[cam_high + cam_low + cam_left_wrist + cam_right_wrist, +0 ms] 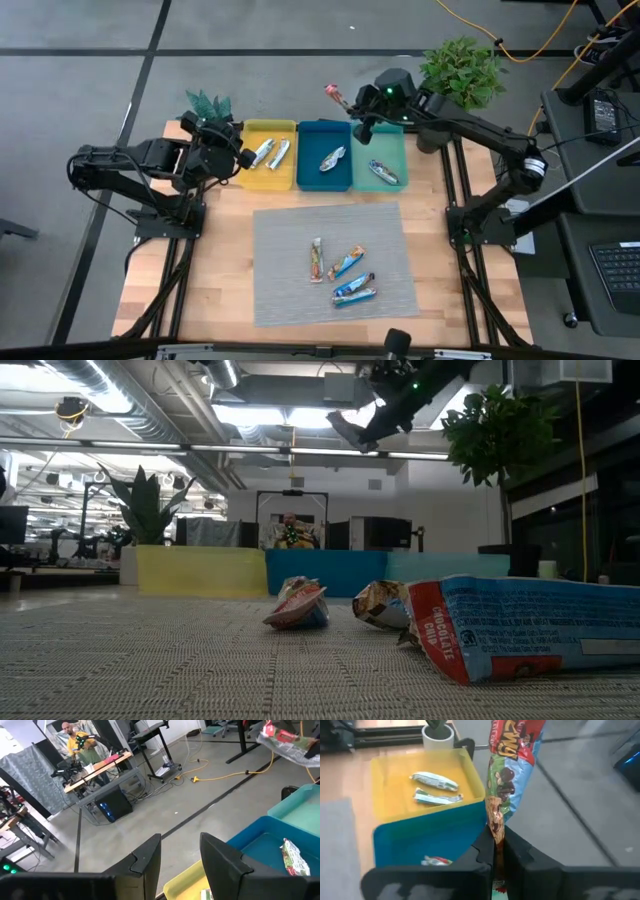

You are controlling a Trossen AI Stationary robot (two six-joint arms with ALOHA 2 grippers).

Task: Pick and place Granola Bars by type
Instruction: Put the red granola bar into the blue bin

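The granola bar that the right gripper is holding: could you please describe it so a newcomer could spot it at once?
Find the three trays along the table's far edge, ending with the teal tray on the right. Above that end, the right gripper pinches a bar with a red and green multicoloured wrapper. Unlike every other bar, it hangs in the air rather than lying in a tray or on the grey mat.

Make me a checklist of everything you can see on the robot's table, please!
Surface: wooden table with a grey mat.
Job's things: four bars on the mat; two in the yellow tray, one in the blue tray, one in the teal tray.
Clutter: nothing seen.
Grippers: right gripper shut on a red bar above the trays; left gripper open beside the yellow tray.
Cables: orange cable on the floor.
Surroundings: potted plant, desks.
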